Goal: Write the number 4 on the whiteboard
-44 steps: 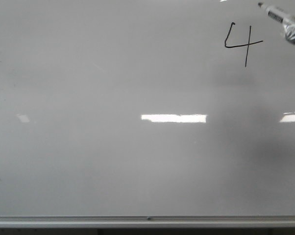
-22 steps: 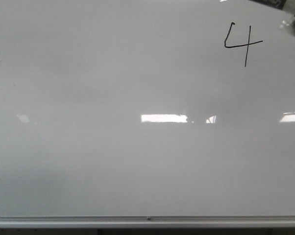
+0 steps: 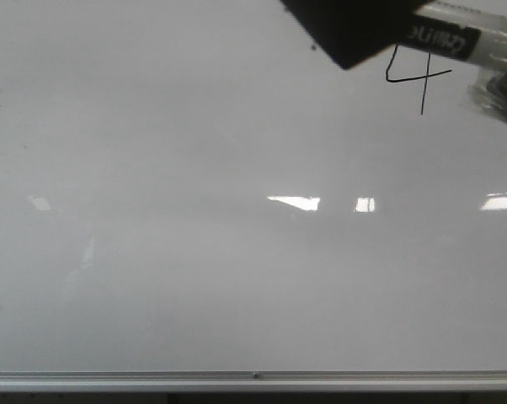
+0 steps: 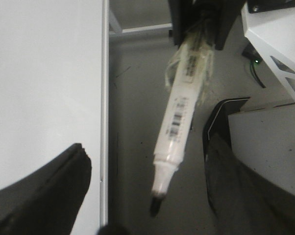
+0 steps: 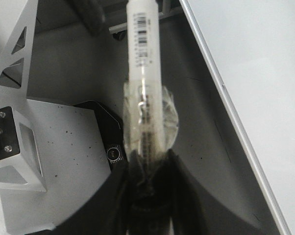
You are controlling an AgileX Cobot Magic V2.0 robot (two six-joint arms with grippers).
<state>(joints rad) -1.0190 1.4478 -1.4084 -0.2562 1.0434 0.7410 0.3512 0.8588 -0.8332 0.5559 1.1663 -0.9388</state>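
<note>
Whiteboard (image 3: pixel 194 252): large glossy white-grey panel filling the front view; silver rail (image 3: pixel 253 380) along its near edge; bright light reflections across the middle. In the left wrist view the board's (image 4: pixel 44 88) edge strip runs beside a grey floor. In the right wrist view the board (image 5: pixel 255 73) and its metal edge cross one corner.

Number 4 (image 3: pixel 419 78): thin black marker lines, open-topped, at the upper right of the board in the front view; its top is covered by a dark blurred shape (image 3: pixel 346 29) at the upper edge. The lower bar and stem are clear.

Marker (image 3: pixel 456 38): white barrel with a black printed label, entering from the upper right edge in the front view, over the top of the 4. Left wrist view: the marker (image 4: pixel 179 117) shows a barcode and dark tip, uncapped, wrapped in clear tape at its held end, off the board. Right wrist view: the marker (image 5: pixel 142 63) with barcode, taped at the grip.

Right hand (image 5: pixel 147 176): dark fingers clamped on the taped end of the marker.

Left hand (image 4: pixel 147 196): dark fingers spread apart at either side of its view, gripping nothing, beside the board's edge.

Other: white metal frame (image 5: pixel 15 127) and a grey speckled surface (image 5: pixel 64 161) beside the right arm.
</note>
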